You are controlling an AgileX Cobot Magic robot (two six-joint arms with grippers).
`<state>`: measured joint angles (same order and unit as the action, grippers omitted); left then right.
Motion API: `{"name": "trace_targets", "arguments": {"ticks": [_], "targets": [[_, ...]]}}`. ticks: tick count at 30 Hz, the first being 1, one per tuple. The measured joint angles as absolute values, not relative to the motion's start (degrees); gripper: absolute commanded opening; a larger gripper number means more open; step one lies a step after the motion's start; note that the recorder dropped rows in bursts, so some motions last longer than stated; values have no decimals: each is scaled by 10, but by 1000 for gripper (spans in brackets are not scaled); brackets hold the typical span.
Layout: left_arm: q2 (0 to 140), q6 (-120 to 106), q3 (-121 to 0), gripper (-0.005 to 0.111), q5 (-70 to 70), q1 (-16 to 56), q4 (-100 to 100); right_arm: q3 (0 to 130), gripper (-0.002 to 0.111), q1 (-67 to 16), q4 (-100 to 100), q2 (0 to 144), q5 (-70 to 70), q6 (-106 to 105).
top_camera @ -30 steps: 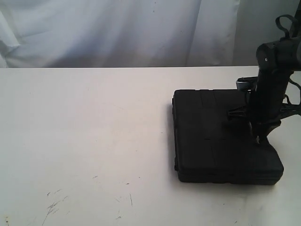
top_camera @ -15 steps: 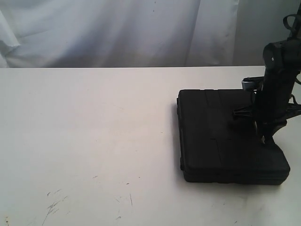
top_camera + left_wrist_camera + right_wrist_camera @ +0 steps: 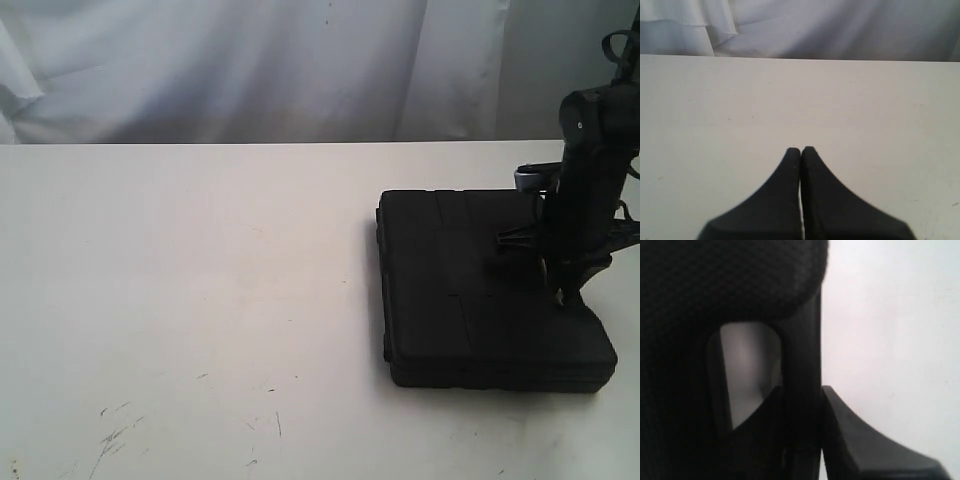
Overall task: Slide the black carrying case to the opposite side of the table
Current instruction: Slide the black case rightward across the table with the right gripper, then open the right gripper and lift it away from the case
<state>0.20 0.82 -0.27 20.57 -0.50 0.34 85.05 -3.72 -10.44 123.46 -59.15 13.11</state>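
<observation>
We see the case gripped by its handle edge in the right tool; left tool clenched above tabletop.

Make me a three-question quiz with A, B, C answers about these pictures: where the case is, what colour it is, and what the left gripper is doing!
1. In the exterior view, where on the table does the case lie?
A. left side
B. middle
C. right side

2. What colour is the case?
A. black
B. red
C. yellow

3. How is the left gripper?
A. wide open
B. shut and empty
C. shut on the case

Answers:
1 C: the case lies by the table's right edge.
2 A: it is black all over.
3 B: the left wrist view shows its fingers pressed together over bare table.
</observation>
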Motion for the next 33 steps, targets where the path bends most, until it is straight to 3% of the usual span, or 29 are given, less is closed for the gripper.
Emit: {"name": "trace_targets", "arguments": {"ticks": [7,18,21,25,33], "targets": [[2,8,-3,0,206,-5,3,851,44,-32,-110,1200,-590,131],[2,8,-3,0,206,-5,3,851,43,-27,-77,1097,-594,146],[2,8,-3,0,206,-5,3,851,31,-27,-34,1051,-595,139],[2,8,-3,0,206,-5,3,845,2,-28,35,967,-589,104],[2,8,-3,0,206,-5,3,602,0,-110,94,634,-334,60]]}}
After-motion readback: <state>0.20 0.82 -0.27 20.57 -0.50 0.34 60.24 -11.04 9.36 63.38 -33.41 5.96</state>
